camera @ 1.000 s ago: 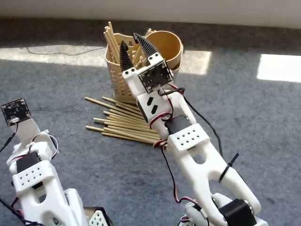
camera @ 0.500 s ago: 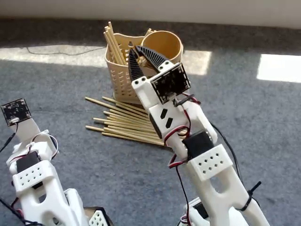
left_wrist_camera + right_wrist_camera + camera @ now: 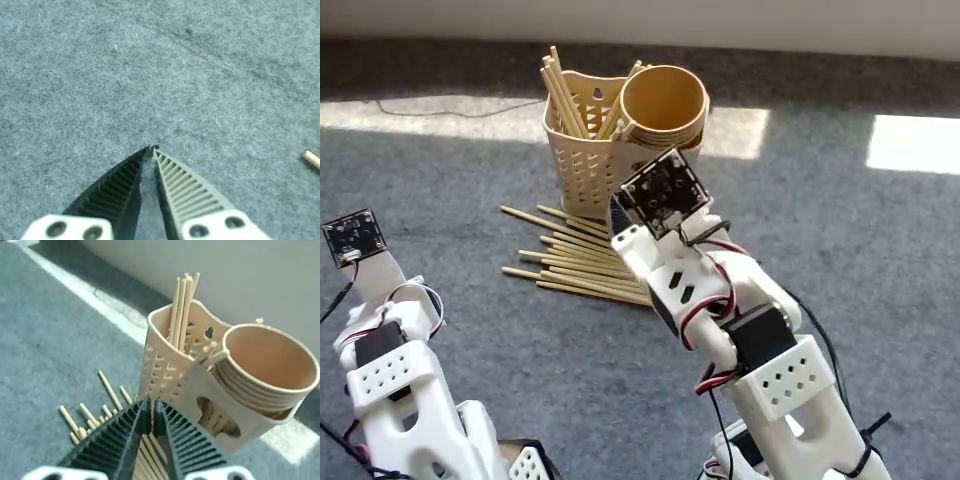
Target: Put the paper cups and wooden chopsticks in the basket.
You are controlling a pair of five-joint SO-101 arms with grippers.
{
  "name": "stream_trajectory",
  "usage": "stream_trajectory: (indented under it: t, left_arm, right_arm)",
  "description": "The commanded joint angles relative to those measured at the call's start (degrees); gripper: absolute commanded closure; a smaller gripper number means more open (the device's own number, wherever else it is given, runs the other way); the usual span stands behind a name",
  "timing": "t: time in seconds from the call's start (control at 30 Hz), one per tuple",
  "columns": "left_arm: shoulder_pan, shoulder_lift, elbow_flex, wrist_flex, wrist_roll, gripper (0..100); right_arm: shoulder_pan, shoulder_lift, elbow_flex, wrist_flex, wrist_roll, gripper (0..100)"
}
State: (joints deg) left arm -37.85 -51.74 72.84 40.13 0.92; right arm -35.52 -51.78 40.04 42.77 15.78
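A cream basket (image 3: pixel 582 150) (image 3: pixel 170 375) stands at the back of the carpet. Stacked paper cups (image 3: pixel 663 103) (image 3: pixel 265 365) and several wooden chopsticks (image 3: pixel 560 92) (image 3: pixel 182 305) stick out of it. A pile of loose chopsticks (image 3: pixel 576 262) (image 3: pixel 95 412) lies on the carpet in front of the basket. My right gripper (image 3: pixel 152 417) is shut and empty, held just in front of the basket above the pile. My left gripper (image 3: pixel 151 150) is shut with its tips near bare carpet; one chopstick end (image 3: pixel 311 159) lies off to the side.
Grey carpet (image 3: pixel 440 190) covers the floor, with sunlit patches (image 3: pixel 910 142) at the back right. A thin cable (image 3: pixel 430 108) lies at the back left. The left arm (image 3: pixel 380 340) stands at the near left.
The right arm has drawn back from over the basket toward the near side and lowered, and its fingers, open a second ago, have shut. The left arm has kept still.
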Motion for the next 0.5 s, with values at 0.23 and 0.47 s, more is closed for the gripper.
stream_trajectory:
  t: [0.23, 0.47]
  left_arm:
    - [-0.31, -1.01, -0.4, -0.88, -0.44, 100]
    - [-0.31, -1.01, -0.4, -0.88, -0.44, 100]
  right_arm:
    - [-3.03, -1.01, 2.86, 9.89, 2.55, 96.8]
    - [-8.48, 8.04, 9.01, 9.45, 7.56, 96.8]
